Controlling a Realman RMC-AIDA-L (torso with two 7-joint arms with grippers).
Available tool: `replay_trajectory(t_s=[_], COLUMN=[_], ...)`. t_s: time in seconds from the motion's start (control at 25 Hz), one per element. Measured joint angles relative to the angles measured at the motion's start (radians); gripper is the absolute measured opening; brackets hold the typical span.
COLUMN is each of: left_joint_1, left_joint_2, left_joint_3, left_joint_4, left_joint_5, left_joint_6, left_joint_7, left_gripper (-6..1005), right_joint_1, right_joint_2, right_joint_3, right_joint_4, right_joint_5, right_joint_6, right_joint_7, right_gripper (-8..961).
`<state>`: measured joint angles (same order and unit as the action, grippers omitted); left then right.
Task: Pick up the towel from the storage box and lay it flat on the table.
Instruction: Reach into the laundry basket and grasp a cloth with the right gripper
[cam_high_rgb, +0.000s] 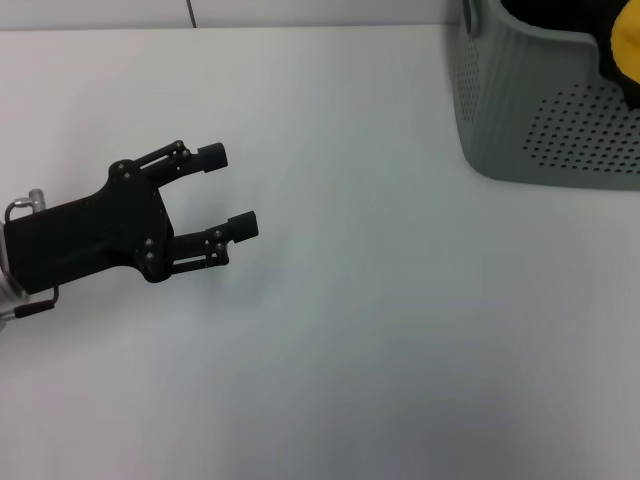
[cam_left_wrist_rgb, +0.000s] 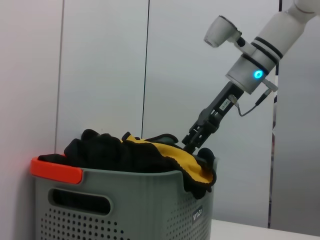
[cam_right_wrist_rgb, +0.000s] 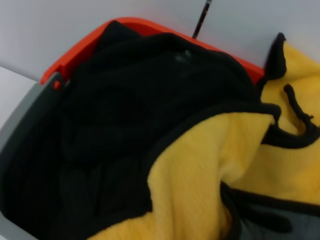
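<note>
The storage box (cam_high_rgb: 540, 120), grey-green with dotted walls, stands at the far right of the white table (cam_high_rgb: 380, 330). A corner of the yellow towel (cam_high_rgb: 625, 45) shows over its rim. In the left wrist view the towel (cam_left_wrist_rgb: 185, 162) lies bunched on top of the storage box (cam_left_wrist_rgb: 140, 210) and hangs over one corner. My right gripper (cam_left_wrist_rgb: 197, 142) reaches down at a slant into the towel's folds. Up close, the towel (cam_right_wrist_rgb: 200, 170) shows yellow pile with a black stitched border. My left gripper (cam_high_rgb: 230, 190) hovers open over the table's left side, holding nothing.
Black cloth (cam_right_wrist_rgb: 125, 115) fills the rest of the box beside the towel. The box has an orange rim piece (cam_right_wrist_rgb: 70, 57) at one end. A pale wall with a dark vertical seam (cam_left_wrist_rgb: 146, 65) rises behind the box.
</note>
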<state>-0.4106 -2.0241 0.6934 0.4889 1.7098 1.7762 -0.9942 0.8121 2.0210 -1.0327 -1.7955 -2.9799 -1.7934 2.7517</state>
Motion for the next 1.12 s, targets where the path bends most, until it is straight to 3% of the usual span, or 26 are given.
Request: replay_trajectory(t_s=[0.56,0.88,1.12], left_joint_1=[0.018,0.02,0.021], left_joint_2=[-0.005,-0.006,-0.01], left_joint_3=[-0.001,0.0,-0.001], left_joint_4=[-0.004,-0.015,-0.015], left_joint_5=[0.001,0.001,0.001], left_joint_6=[-0.005,-0.006,-0.006], left_joint_7=[0.009,0.019,0.02], left_gripper=[849,848,848], right_joint_1=[-0.006,-0.042,-0.123], right_joint_2=[0.002,-0.018,-0.008], right_joint_3=[-0.031,-0.031,-0.027], right_joint_4=[0.026,0.011,-0.032], right_joint_5=[0.0,-0.003,0.016], right_joint_6=[-0.004,-0.02,0.102], right_joint_7=[0.014,-0.01,-0.107], right_gripper=[524,486,269])
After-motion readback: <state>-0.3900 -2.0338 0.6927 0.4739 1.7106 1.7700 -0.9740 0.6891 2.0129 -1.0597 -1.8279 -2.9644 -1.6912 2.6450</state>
